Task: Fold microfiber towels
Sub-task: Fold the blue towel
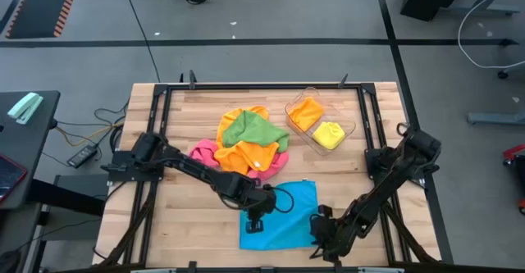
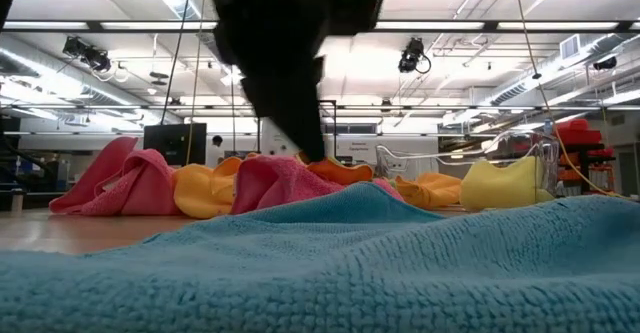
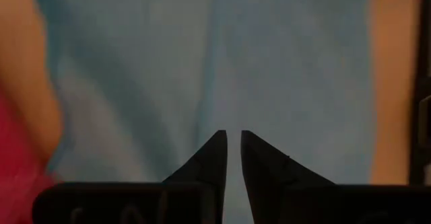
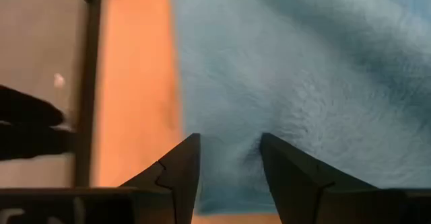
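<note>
A: Lying flat near the table's (image 1: pixel 172 216) front edge is a blue towel (image 1: pixel 287 216). Where are the grippers?

B: The left gripper (image 3: pixel 233 143) hovers above that towel's left part, fingers nearly together with a thin gap, holding nothing. The right gripper (image 4: pixel 229 150) sits at the towel's front right corner, fingers apart; whether it pinches cloth, I cannot tell.

A: Other towels?

B: A pink, orange and green pile (image 1: pixel 246 142) lies behind; two more fill a clear tray (image 1: pixel 349 129).
</note>
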Controlling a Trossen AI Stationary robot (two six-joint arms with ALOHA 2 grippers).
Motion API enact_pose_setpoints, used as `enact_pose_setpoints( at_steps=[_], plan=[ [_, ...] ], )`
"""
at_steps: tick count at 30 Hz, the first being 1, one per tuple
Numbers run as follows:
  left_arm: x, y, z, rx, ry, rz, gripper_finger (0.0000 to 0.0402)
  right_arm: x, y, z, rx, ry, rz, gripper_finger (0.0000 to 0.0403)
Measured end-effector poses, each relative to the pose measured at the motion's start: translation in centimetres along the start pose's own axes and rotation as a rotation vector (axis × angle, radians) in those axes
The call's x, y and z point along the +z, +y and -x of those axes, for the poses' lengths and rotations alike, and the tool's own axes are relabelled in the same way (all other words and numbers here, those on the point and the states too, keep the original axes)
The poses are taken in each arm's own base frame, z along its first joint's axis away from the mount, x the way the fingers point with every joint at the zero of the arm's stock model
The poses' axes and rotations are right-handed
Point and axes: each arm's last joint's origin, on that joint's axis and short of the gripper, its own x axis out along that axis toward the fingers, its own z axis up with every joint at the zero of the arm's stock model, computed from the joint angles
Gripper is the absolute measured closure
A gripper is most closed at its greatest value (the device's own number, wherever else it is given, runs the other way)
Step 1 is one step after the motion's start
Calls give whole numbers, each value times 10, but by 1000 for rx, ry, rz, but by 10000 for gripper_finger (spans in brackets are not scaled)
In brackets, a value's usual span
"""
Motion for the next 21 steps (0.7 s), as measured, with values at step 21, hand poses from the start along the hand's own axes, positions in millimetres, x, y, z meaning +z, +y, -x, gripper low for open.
enact_pose_setpoints(
  at_steps=[21],
  plan=[
    [-20, 25, -30, -17, 233, -65, 258, -9, -1, 3, -29, 70, 31, 237]
  ],
)
